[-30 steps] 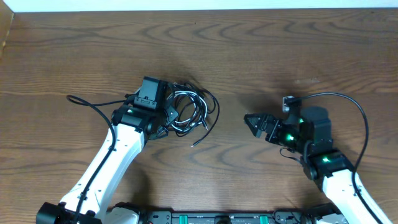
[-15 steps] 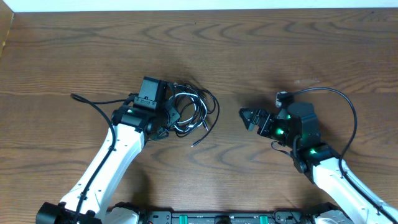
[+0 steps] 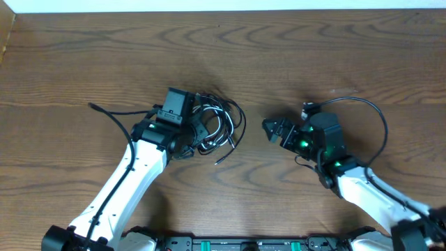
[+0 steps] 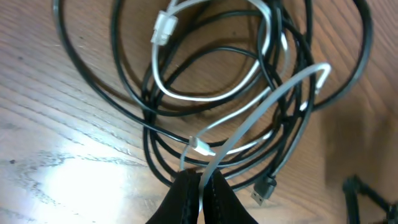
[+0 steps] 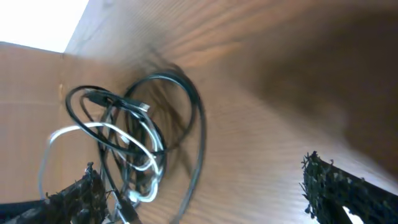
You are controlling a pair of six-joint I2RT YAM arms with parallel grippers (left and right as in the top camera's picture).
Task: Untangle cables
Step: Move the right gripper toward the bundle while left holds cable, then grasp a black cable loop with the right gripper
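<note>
My left gripper (image 4: 200, 182) pinched shut on the white cord (image 4: 249, 118), black cables (image 5: 200, 127) looped tangled around it just ahead, my right gripper (image 3: 269, 130) wide, empty, facing them

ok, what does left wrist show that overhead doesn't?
Left wrist only: the left tool shut on the white cord, plus a white plug end and a black plug end up close.
Overhead only: both arms in part, with the right tool open, to the right of the pile and apart from it.
Both: the white cord tangled with the black cords on the wooden table.
</note>
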